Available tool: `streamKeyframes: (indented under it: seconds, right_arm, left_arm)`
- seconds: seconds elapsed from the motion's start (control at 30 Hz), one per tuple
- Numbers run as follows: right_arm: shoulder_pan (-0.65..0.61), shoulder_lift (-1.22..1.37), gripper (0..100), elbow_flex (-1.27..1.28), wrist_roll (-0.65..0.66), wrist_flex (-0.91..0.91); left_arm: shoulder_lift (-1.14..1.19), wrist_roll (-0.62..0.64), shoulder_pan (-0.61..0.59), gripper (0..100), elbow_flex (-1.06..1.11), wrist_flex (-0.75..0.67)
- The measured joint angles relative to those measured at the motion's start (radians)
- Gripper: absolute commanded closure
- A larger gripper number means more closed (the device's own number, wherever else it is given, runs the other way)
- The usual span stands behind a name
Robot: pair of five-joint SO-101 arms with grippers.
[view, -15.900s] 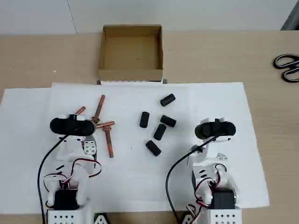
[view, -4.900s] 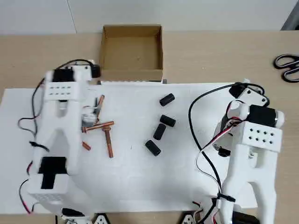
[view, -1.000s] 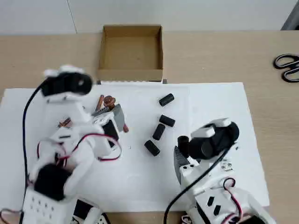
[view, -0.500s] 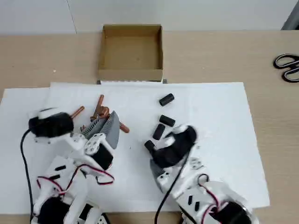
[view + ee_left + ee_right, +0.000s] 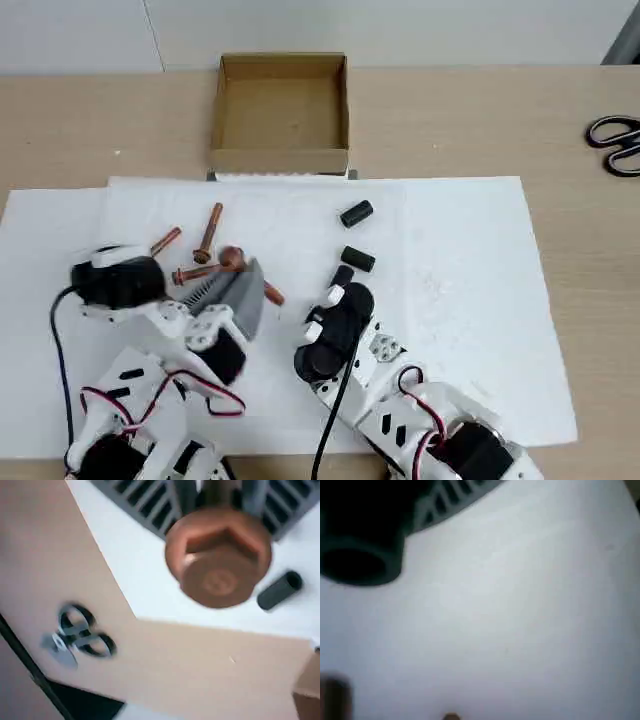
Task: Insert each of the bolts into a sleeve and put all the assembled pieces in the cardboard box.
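Observation:
My left gripper (image 5: 240, 285) is shut on a copper bolt (image 5: 250, 275), low over the white paper at the left. In the left wrist view the bolt's hex head (image 5: 217, 560) pokes out between the grey fingers (image 5: 140, 500). The right arm (image 5: 335, 325) lies close beside it, to the right. Its gripper (image 5: 405, 520) is shut on a black sleeve (image 5: 360, 555), whose open end faces the camera. Three loose bolts (image 5: 209, 232) lie left of the held one. Loose sleeves (image 5: 356, 213) (image 5: 358, 259) lie on the paper's middle, and another (image 5: 341, 275) is partly under the right arm.
The open cardboard box (image 5: 282, 160) stands at the paper's far edge, nothing inside it. Scissors (image 5: 615, 145) lie on the wooden table at the far right. The right half of the paper sheet (image 5: 470, 290) is bare.
The right arm has slid further left and lower, nearer the left gripper. The left gripper has shifted slightly right with the bolt still in it.

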Motion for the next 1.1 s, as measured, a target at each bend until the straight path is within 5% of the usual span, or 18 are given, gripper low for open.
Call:
streamKeyframes:
  seconds: [1.1]
  right_arm:
    - [-0.002, 0.0, 99.6, 0.006, 0.041, -0.084]
  left_arm:
    - [0.0, -0.005, 0.11, 99, -0.018, 0.041]
